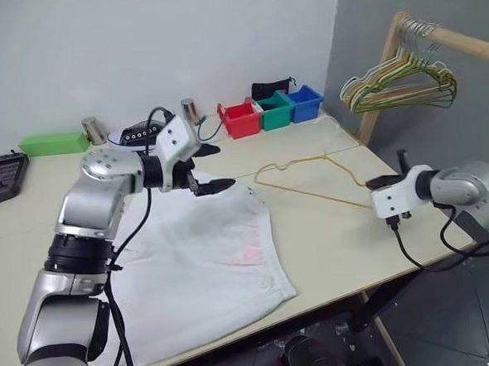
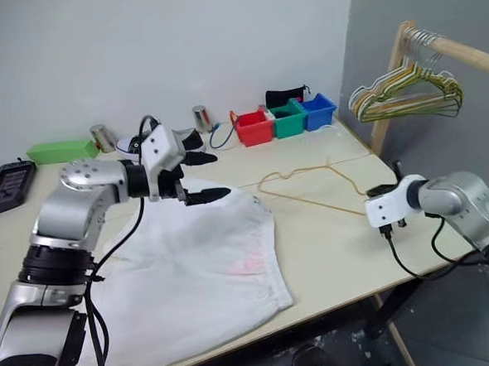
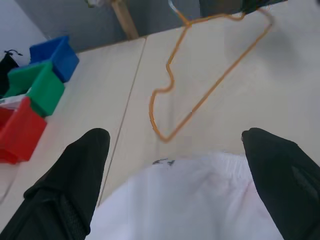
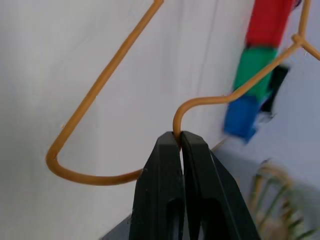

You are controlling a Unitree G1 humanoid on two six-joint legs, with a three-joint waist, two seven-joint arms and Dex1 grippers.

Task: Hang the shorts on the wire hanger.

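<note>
Pale wood worktop (image 1: 331, 236) stands against a grey-white wall, and a wooden clothes rail (image 1: 460, 41) rises at its far right corner.

On the right side, the right hand (image 4: 180, 142) is closed tight on the wire hanger (image 1: 311, 177); in the right wrist view its two black fingers (image 4: 160, 190) pinch the thin gold-orange wire just beside a bend. This hand is at the right edge of the worktop, and the hanger goes from it toward the left and far side, with its other end near the far corner of the shorts (image 1: 208, 260).

The left hand (image 1: 204, 169) is wide open and holds nothing. It hangs above the far edge of the shorts, with its fingers (image 3: 82, 165) apart, pointing to the right toward the hanger. The white shorts lie flat on the near left part of the worktop, below and near this hand, and a faint pink-red mark shows on the cloth.

Farther out, red, green and blue bins (image 1: 271, 111) stand in a row at the far edge, and a bunch of thicker hangers (image 1: 400, 86) hangs on the rail. A green box (image 1: 53, 143) and a dark device (image 1: 3, 175) lie at the far left.
</note>
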